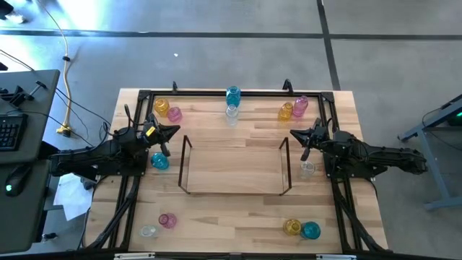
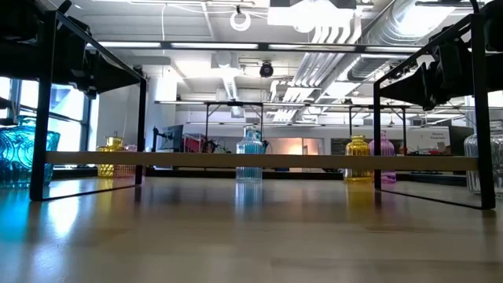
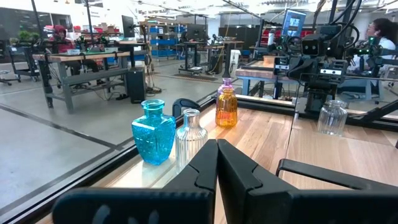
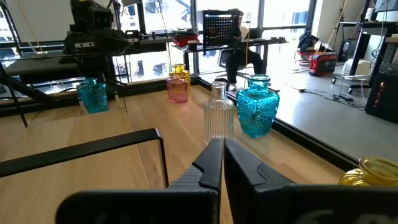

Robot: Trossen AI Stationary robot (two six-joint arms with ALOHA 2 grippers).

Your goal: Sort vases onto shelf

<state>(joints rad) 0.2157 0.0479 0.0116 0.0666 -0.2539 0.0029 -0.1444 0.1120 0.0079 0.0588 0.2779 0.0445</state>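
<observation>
The left gripper [image 1: 173, 131] has its fingers pressed together and holds nothing; it waits over the table's left side, just beside the shelf's left end. The right gripper [image 1: 294, 135] is also closed and empty, at the shelf's right end, facing the left one.

The wooden table [image 1: 238, 224] carries everything. The shelf [image 1: 234, 165] stands in the middle of it, between the two arms, and no vase is on it.

The vases stand around it in small groups. At the far edge, in the middle, a teal vase [image 1: 233, 94] stands beside a clear vase [image 1: 232, 113]. At the far left are a yellow vase [image 1: 161, 107] and a pink vase [image 1: 175, 113]; at the far right a second yellow vase [image 1: 286, 111] and a second pink vase [image 1: 300, 105]. A second teal vase [image 1: 159, 161] is near the left arm, and a second clear vase [image 1: 307, 169] near the right arm. Near the front edge, a third pink vase [image 1: 167, 220] and a third clear vase [image 1: 149, 232] are on the left, a third yellow vase [image 1: 292, 227] and a third teal vase [image 1: 310, 230] on the right.
</observation>
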